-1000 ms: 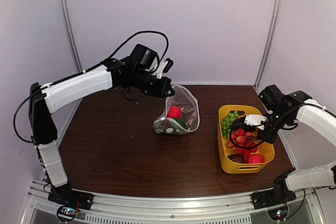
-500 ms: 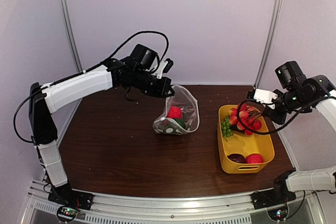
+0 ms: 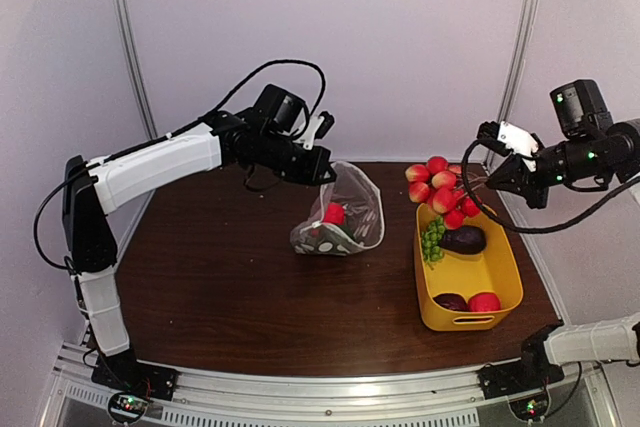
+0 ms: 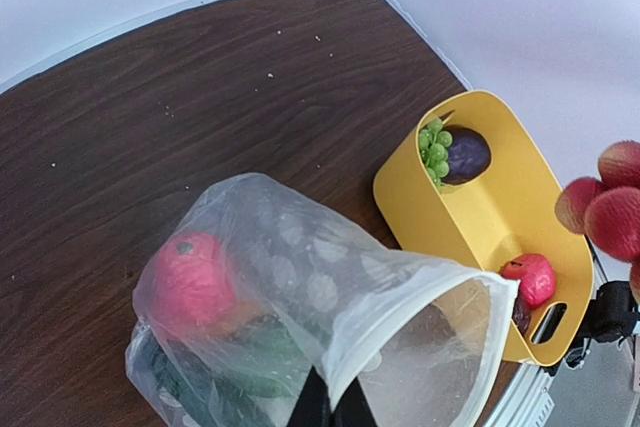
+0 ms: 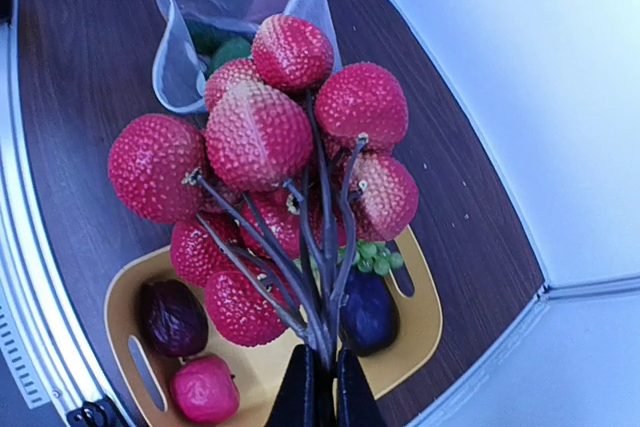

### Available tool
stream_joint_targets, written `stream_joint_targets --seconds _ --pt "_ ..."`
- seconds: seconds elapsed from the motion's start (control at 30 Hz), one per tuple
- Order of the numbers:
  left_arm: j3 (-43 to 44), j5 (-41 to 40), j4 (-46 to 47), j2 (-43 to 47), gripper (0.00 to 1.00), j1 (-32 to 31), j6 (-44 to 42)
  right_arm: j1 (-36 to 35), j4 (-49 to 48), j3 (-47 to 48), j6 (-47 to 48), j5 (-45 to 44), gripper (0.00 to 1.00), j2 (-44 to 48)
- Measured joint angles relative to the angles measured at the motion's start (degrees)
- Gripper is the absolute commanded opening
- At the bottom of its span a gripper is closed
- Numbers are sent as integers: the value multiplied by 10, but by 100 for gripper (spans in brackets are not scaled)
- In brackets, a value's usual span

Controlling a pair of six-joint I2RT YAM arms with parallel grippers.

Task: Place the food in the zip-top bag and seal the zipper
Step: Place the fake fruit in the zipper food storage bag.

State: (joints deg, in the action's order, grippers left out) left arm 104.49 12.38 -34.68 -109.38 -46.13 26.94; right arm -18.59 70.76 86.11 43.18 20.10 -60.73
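My left gripper (image 3: 322, 173) (image 4: 330, 409) is shut on the white zipper edge (image 4: 420, 302) of the clear dotted zip-top bag (image 3: 340, 215) (image 4: 300, 297) and holds its mouth open above the table. A red fruit (image 4: 188, 279) and green pieces (image 4: 240, 367) lie inside. My right gripper (image 3: 478, 179) (image 5: 322, 387) is shut on the dark stem of a bunch of red lychees (image 3: 437, 190) (image 5: 270, 147), held in the air above the yellow tub's far end. The tub (image 3: 495, 272) holds green grapes (image 3: 432, 238), an eggplant (image 3: 465, 239), a dark purple fruit (image 5: 172, 317) and a pink fruit (image 5: 204, 387).
The dark wooden table (image 3: 220, 277) ends at a metal rail in front. White walls and two upright poles (image 3: 520, 47) stand behind. The tub (image 4: 490, 217) sits right of the bag, near the table's right edge.
My right gripper has lifted the lychee bunch out of the tub and moved it up and to the left, uncovering the eggplant. The left gripper keeps holding the bag, barely moved.
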Motion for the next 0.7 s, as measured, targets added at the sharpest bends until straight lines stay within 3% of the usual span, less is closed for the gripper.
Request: stream_joint_targets --seconds 0.33,0.7 --pt "15 1 -1 -10 0 0 0 -10 -55 68 -58 202 0 -76" --pt "28 10 -2 -10 0 0 0 -99 -114 38 -92 236 0 -134"
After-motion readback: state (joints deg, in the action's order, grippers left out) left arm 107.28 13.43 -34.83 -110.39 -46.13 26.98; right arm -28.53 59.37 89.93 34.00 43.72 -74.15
